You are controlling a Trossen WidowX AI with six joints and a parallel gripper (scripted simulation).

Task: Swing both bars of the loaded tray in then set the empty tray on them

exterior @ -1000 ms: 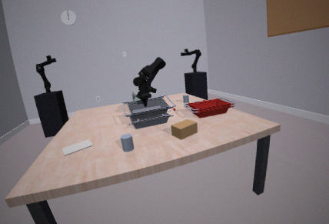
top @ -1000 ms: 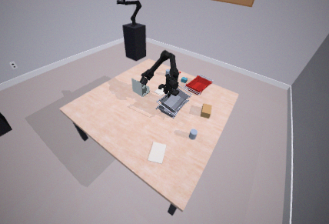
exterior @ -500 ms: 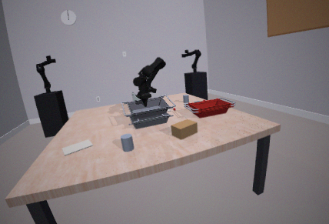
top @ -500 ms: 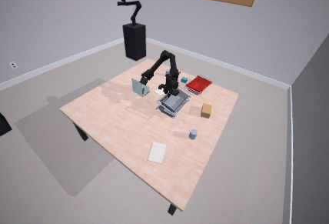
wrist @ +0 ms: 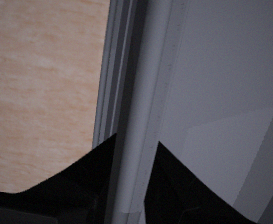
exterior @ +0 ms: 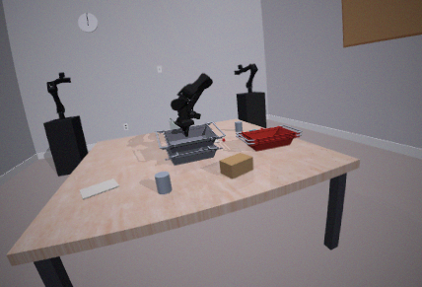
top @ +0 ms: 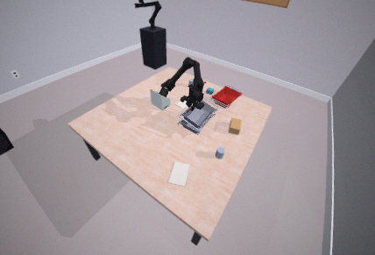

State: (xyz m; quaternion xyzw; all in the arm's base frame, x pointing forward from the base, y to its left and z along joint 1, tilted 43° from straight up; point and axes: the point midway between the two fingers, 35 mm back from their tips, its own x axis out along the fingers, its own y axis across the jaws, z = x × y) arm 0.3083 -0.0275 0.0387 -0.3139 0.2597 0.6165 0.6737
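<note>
My gripper (top: 193,102) (exterior: 184,128) (wrist: 134,144) is shut on the rim of the empty grey tray (top: 202,114) (exterior: 198,134) (wrist: 207,83). It holds the tray about level, right over the loaded grey tray (top: 188,126) (exterior: 193,155), so the two look stacked. Wire bars stick out at the upper tray's ends in the exterior view. The lower tray's bars and its blocks are hidden under the held tray. I cannot tell whether the held tray touches them.
A red wire-handled tray (top: 226,95) (exterior: 269,138) stands just beyond the stack. A tan box (top: 235,125) (exterior: 236,165), a blue-grey cylinder (top: 220,152) (exterior: 163,182) and a white flat pad (top: 180,173) (exterior: 100,188) lie nearer the front. A pale green panel (top: 159,99) stands left of the arm.
</note>
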